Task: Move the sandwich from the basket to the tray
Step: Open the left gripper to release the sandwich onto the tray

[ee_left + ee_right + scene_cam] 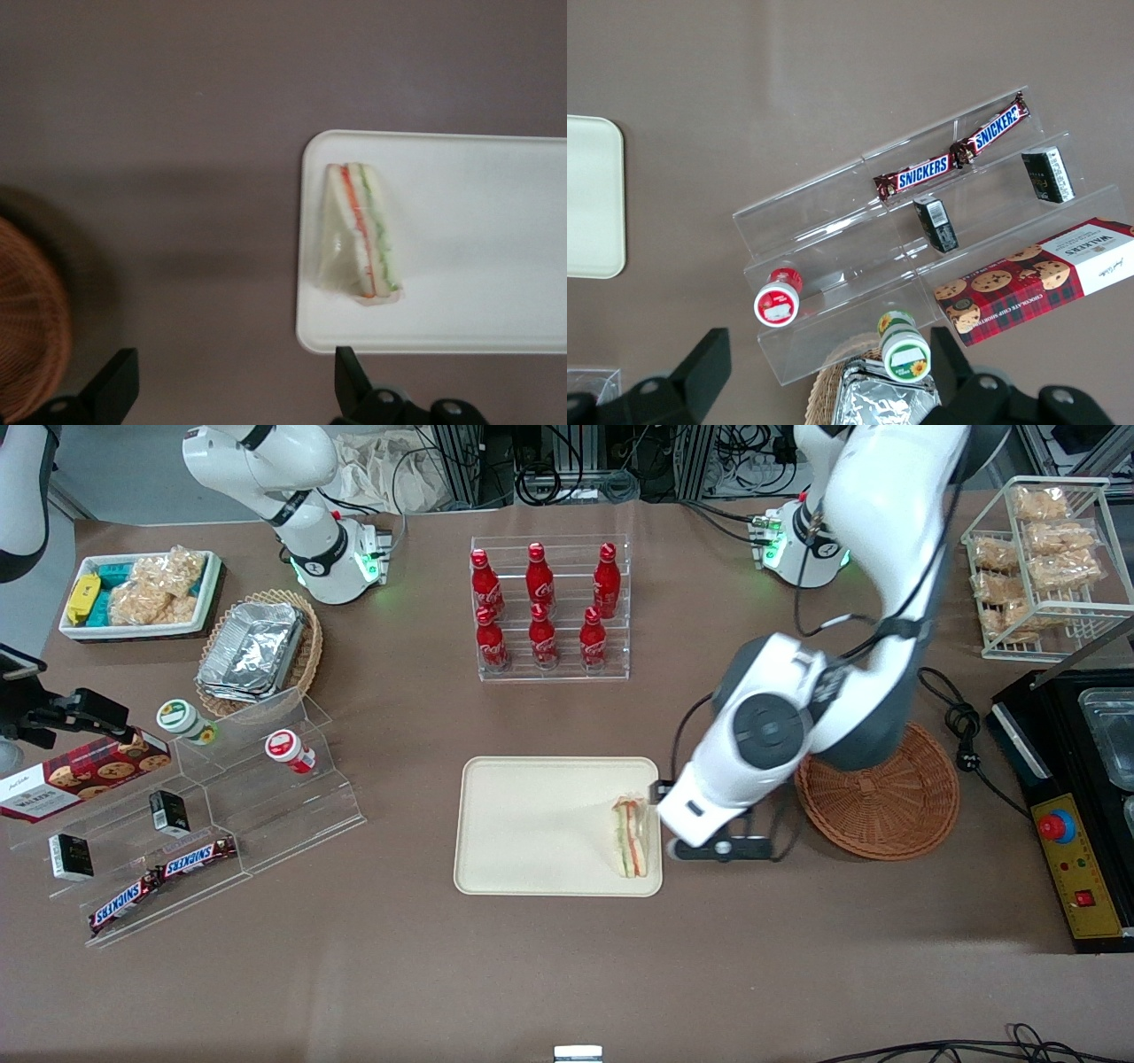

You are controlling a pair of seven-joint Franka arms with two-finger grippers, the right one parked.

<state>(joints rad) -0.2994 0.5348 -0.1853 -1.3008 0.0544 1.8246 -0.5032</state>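
The wrapped triangular sandwich [630, 838] lies on the cream tray [532, 824], at the tray's edge toward the working arm's end. It also shows in the left wrist view [363, 230], lying on the tray [478, 292] close to its rim. The reddish-brown round basket [886, 806] stands beside the tray, partly under the arm, and what shows of it holds nothing; its rim shows in the left wrist view [31, 328]. My gripper [719, 849] hangs over the bare table between tray and basket, open and empty [232, 390].
A clear rack of red cola bottles [549, 607] stands farther from the camera than the tray. A tiered clear shelf with snacks [204, 815], a pale foil-filled basket [257, 651] and a white bin [142, 593] lie toward the parked arm's end. A black appliance [1072, 797] and a wire snack basket [1045, 567] lie toward the working arm's end.
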